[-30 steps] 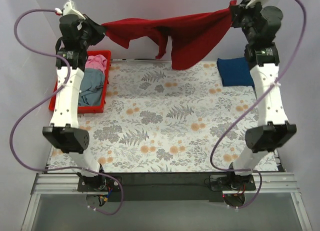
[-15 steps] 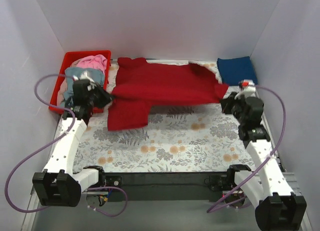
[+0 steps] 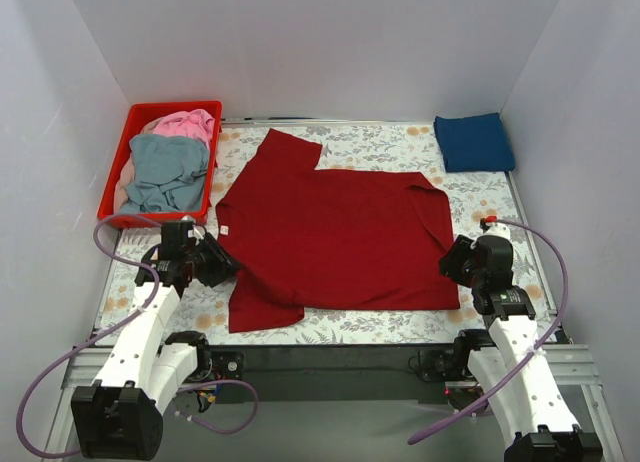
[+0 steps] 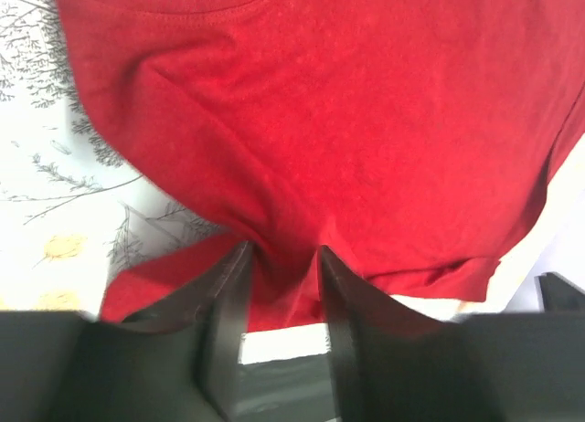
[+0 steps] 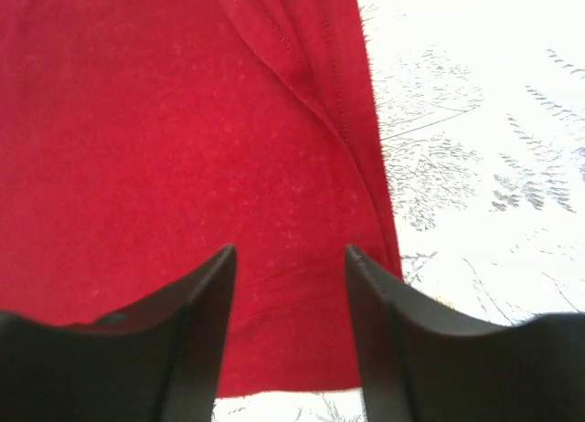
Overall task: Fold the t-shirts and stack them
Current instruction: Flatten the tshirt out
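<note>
Dark red cotton t-shirt point(image 3: 335, 232) lies flat and unfolded mid-frame on the floral tabletop point(image 3: 480, 197); left pincer point(image 4: 283, 253) is letting go of its bunched edge; right pincer point(image 5: 288, 250) is spread over it; folded navy blue t-shirt point(image 3: 474, 142) sits upper right, seemingly done; crumpled grey-blue t-shirt point(image 3: 170, 172) and pink t-shirt point(image 3: 188, 124) remain in the red plastic basket point(image 3: 170, 105), upper left.

dark red t-shirt point(image 3: 340, 237): soft matt cloth | basket point(image 3: 175, 106): glossy red plastic

A dark red t-shirt point(image 3: 340, 232) flat on the floral table point(image 3: 400, 147).
</note>
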Controlling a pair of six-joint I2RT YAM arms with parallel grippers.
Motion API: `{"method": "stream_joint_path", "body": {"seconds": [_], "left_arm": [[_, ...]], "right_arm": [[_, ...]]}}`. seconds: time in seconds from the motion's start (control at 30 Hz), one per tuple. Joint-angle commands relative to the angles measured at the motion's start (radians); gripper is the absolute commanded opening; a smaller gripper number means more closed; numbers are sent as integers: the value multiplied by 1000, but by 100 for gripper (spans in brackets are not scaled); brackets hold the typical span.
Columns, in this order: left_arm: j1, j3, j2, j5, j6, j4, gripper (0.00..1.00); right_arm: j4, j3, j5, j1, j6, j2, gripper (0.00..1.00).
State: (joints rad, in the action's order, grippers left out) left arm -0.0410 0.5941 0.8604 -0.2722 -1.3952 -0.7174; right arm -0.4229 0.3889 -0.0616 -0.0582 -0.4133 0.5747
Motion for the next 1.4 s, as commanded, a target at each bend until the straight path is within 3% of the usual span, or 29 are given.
{"method": "stream_joint_path", "body": {"seconds": [0.0, 0.13, 0.27, 0.5, 0.67, 0.87, 1.13, 1.37], "left_arm": [[7, 58, -52, 31, -11, -77, 39], [6, 104, -63, 74, 16, -103, 52], [6, 150, -18, 134, 56, -27, 54], [4, 338, 372, 88, 148, 195, 55], [-37, 510, 708, 110, 137, 272, 55], [-122, 716, 984, 214, 182, 299, 55], [-122, 714, 1111, 307, 193, 317, 53], [-122, 664, 1122, 341, 193, 311, 52]], "right_arm": [[-57, 117, -80, 4, 1, -19, 59], [15, 145, 52, 4, 91, -3, 61], [160, 181, 160, 4, 142, 118, 59], [340, 368, 187, -3, 163, 521, 57], [383, 543, 102, -55, 277, 764, 59], [316, 784, 0, -121, 403, 1089, 59], [291, 921, -196, -146, 452, 1260, 59], [274, 1007, -202, -144, 481, 1373, 58]]}}
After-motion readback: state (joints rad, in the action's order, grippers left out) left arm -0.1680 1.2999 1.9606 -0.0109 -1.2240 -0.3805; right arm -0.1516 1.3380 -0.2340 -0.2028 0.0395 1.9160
